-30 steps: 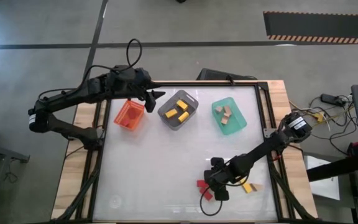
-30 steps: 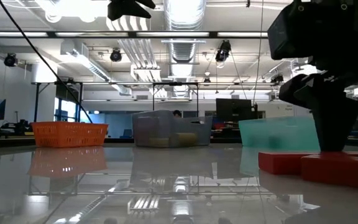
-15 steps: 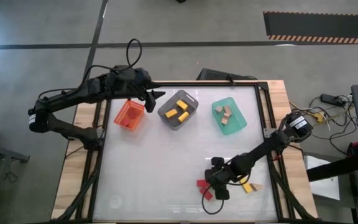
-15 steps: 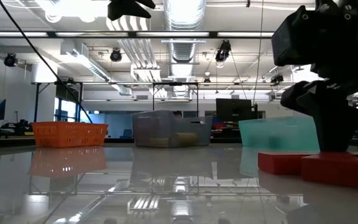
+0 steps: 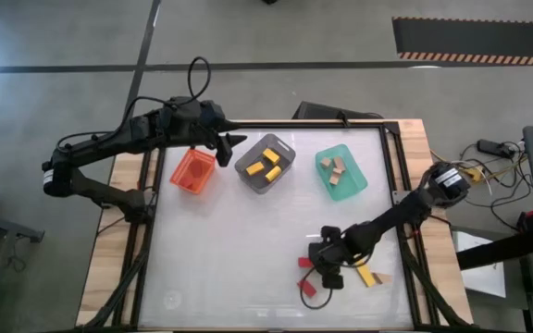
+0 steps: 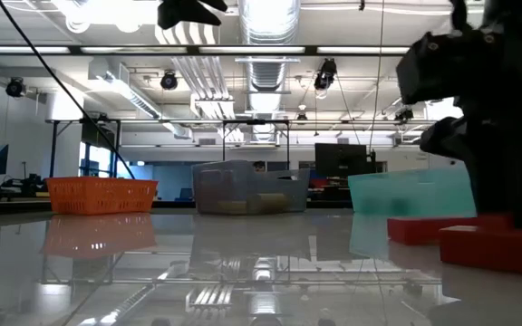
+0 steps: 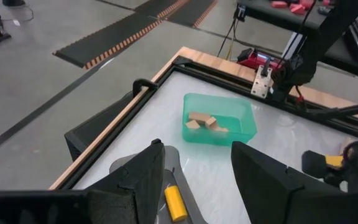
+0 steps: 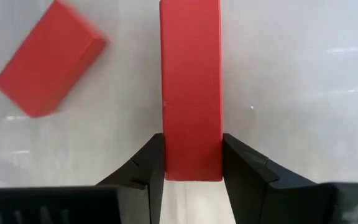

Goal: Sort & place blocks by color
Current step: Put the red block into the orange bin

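My right gripper (image 5: 328, 270) stands low over the near right part of the table, its fingers closed on a long red block (image 8: 191, 87). That block's free end (image 5: 305, 262) pokes out on the gripper's left. A second red block (image 5: 309, 288) lies flat just nearer, and it also shows in the right wrist view (image 8: 48, 59). A yellow block (image 5: 367, 276) with a tan block (image 5: 382, 277) beside it lies to the gripper's right. My left gripper (image 5: 234, 141) hangs open and empty at the far left, between the orange and grey bins. My right gripper pinches the long red block's two long sides (image 8: 191, 163) between its two fingers, at the end nearest the wrist. The fingers (image 8: 146, 165) come steeply from above and lie across the block. The block lies level and points away from the gripper; it seems to rest on the table.
Three bins stand in a row at the far side: orange (image 5: 192, 168), grey (image 5: 266, 163) with yellow blocks, green (image 5: 340, 173) with tan blocks. The white tabletop (image 5: 229, 250) lies bare between the bins and the loose blocks. Black frame rails border the table.
My right gripper's fingers have closed in on the long red block and taken hold of it, while the gripper has shifted a little toward the table's far side. The long red block has slid with it, toward the far side. The other red block has stayed put.
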Controlling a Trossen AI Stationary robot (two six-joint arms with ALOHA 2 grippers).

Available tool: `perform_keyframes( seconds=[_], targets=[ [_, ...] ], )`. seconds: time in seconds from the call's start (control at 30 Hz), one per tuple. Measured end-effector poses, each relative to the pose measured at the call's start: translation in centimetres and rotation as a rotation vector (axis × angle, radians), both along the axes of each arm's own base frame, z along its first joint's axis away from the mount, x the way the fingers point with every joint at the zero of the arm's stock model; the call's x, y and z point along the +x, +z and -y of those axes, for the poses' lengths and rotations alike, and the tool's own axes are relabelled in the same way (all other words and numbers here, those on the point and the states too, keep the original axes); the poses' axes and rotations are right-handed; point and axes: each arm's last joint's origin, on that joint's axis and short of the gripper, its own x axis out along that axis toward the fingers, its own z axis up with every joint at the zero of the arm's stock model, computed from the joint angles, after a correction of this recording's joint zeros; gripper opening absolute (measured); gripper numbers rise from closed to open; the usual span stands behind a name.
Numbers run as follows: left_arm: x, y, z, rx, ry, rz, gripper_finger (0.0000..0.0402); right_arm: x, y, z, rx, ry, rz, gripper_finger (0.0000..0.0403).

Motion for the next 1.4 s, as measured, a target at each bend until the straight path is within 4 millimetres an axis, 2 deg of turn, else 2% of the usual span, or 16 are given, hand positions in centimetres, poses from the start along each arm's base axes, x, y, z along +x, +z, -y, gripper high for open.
perform_keyframes(
  seconds=[0.1,0.33,0.57,0.7,0.87,1.07,1.27,1.4],
  targets=[
    [0.1,0.3,0.0,0.009,0.0,0.033,0.017,-0.2,1.7,1.1,0.008,-0.033,0.022,0.0115],
    [0.2,1.5,0.0,0.018,0.005,0.154,0.017,-0.7,7.1,4.5,0.09,-0.137,0.195,0.0115],
    [0.3,2.4,0.4,0.034,-0.036,0.244,0.017,-1.6,12.5,9.6,0.133,-0.248,0.471,0.0115],
    [0.6,2.9,1.0,0.035,-0.101,0.302,0.017,-1.9,14.6,12.0,0.139,-0.264,0.684,0.0115],
    [0.9,3.5,2.1,0.024,-0.226,0.356,0.017,-1.4,16.0,14.0,0.208,-0.257,0.922,0.0115],
    [1.1,3.5,3.4,0.009,-0.303,0.359,0.017,0.0,16.8,15.1,0.309,-0.201,1.207,0.0115],
    [1.4,3.5,4.6,-0.044,-0.343,0.373,0.017,1.3,17.5,16.4,0.303,-0.199,1.415,0.0115],
    [2.2,3.3,5.0,-0.071,-0.354,0.388,0.017,2.0,17.4,17.0,0.309,-0.209,1.498,0.0115]
  ],
)
